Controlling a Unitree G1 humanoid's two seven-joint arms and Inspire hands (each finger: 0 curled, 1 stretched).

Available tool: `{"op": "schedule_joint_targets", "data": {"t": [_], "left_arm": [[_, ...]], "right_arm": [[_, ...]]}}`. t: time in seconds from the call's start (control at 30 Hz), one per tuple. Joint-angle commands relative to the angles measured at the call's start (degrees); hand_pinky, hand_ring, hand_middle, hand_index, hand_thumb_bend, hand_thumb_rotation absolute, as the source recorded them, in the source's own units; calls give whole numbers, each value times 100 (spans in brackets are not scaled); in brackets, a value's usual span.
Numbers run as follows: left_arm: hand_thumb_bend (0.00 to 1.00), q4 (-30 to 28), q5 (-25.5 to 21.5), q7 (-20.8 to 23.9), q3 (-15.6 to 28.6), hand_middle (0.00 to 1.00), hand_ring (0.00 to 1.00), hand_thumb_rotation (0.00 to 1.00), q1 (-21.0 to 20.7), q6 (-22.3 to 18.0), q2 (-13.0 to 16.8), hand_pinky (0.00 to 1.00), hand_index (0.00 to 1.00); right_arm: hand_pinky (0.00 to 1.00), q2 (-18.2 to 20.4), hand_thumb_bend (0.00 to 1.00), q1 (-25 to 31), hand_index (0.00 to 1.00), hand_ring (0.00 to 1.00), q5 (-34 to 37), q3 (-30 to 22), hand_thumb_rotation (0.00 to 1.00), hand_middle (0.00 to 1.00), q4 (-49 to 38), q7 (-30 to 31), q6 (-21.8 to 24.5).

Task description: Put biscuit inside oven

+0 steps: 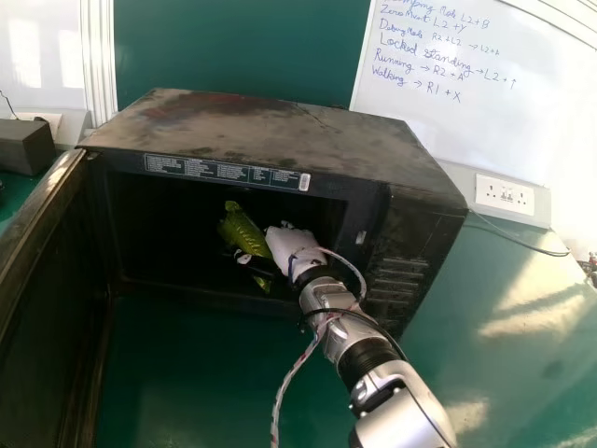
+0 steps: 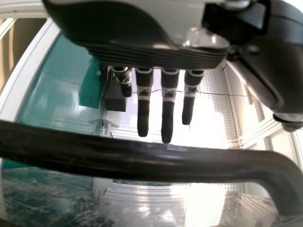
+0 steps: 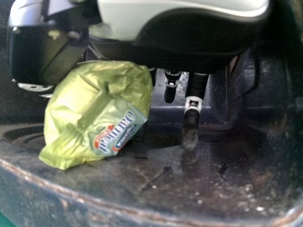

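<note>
Biscuit packet (image 1: 244,229) pinched in right hand (image 1: 292,245), to its nine o'clock in head view, inside oven (image 1: 252,121), with left hand (image 2: 167,120) straight-fingered near door handle (image 2: 142,159), and likely to snag and get dragged back out after incomplete release.

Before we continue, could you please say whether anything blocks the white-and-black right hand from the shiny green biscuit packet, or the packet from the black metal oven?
Nothing visible does: the right hand holds the packet inside the oven, whose door stands open.
</note>
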Motion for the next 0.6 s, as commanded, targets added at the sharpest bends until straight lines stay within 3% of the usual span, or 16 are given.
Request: {"op": "schedule_joint_targets", "data": {"t": [0.0, 0.17, 0.2, 0.3, 0.57], "left_arm": [[81, -41, 64, 51, 5, 75, 72, 90, 281, -6, -348, 86, 84], [82, -90, 77, -24, -22, 87, 81, 91, 423, 41, -251, 85, 88], [83, -98, 114, -26, -15, 89, 84, 91, 435, 31, -242, 86, 89], [83, -112, 209, -7, 9, 93, 90, 93, 439, 15, -225, 87, 91], [83, 10, 992, 369, 250, 93, 92, 92, 400, -73, -272, 89, 91]], "right_arm": [[40, -131, 50, 138, 49, 60, -46, 84, 6, 66, 135, 23, 166], [45, -119, 50, 164, 50, 71, -2, 79, 7, 75, 136, 42, 151], [48, -120, 54, 158, 63, 75, -6, 85, 13, 79, 135, 62, 145], [58, -119, 57, 153, 75, 83, 14, 71, 21, 85, 131, 77, 129], [77, -112, 62, 185, 81, 94, 52, 55, 41, 93, 115, 1, 81]]}}
